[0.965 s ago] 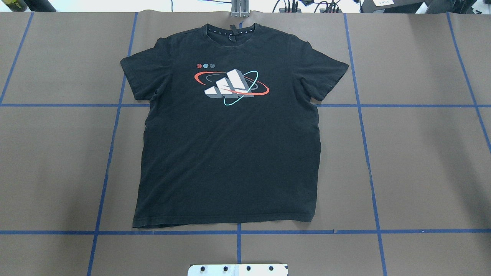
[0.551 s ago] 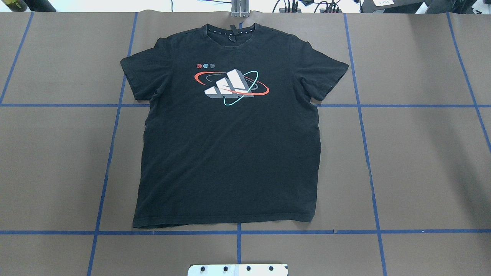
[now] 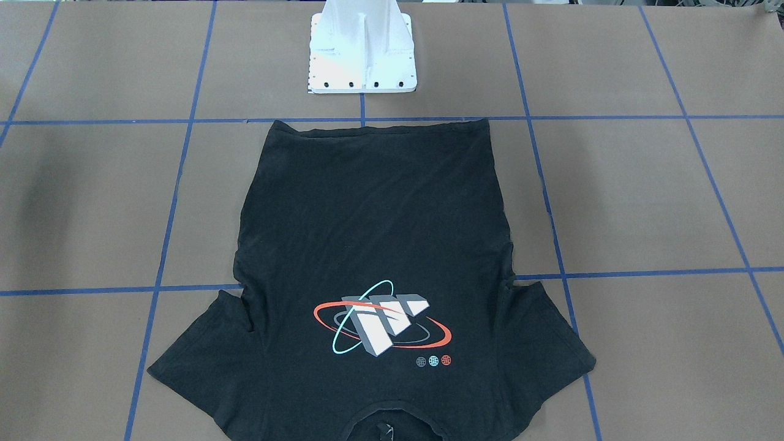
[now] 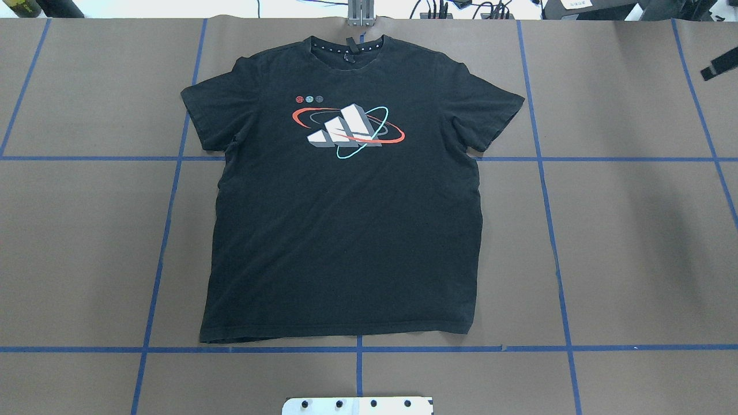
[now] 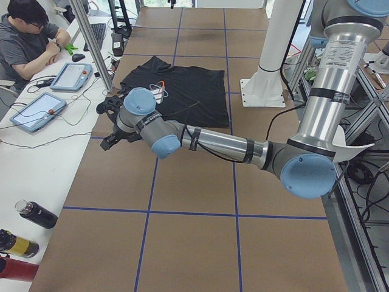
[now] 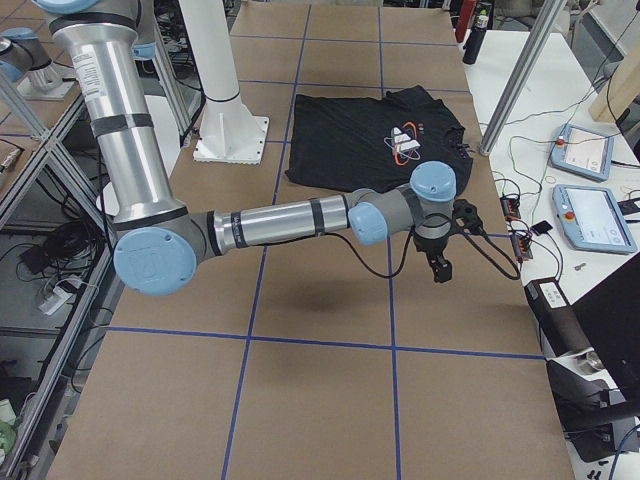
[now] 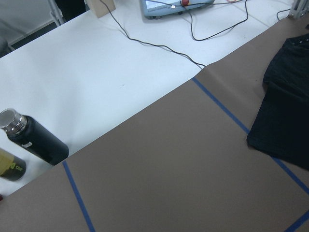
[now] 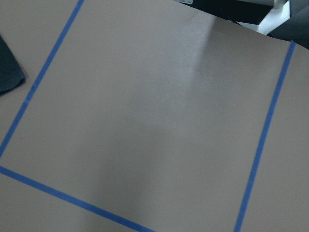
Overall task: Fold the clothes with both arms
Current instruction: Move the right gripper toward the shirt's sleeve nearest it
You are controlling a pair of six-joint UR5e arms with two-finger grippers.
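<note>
1. Your left gripper (image 5: 110, 125) hangs over bare table (image 4: 634, 230); its jaws are open.
2. The T-shirt (image 4: 346, 230) lies flat, printed side up, between both grippers' jaws and well apart from each.
3. Your right gripper (image 6: 440, 267): jaws open too.

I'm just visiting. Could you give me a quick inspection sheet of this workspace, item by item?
Surface: table covered in brown paper with a blue tape grid.
Job's things: black T-shirt spread flat, print up, not yet folded, hem toward the white pedestal.
Clutter: black bottle on the white bench.
Grippers: left gripper and right gripper are apart from the shirt; fingers open.
Cables: cables trail across the bench.
Surroundings: seated person, tablets.
</note>
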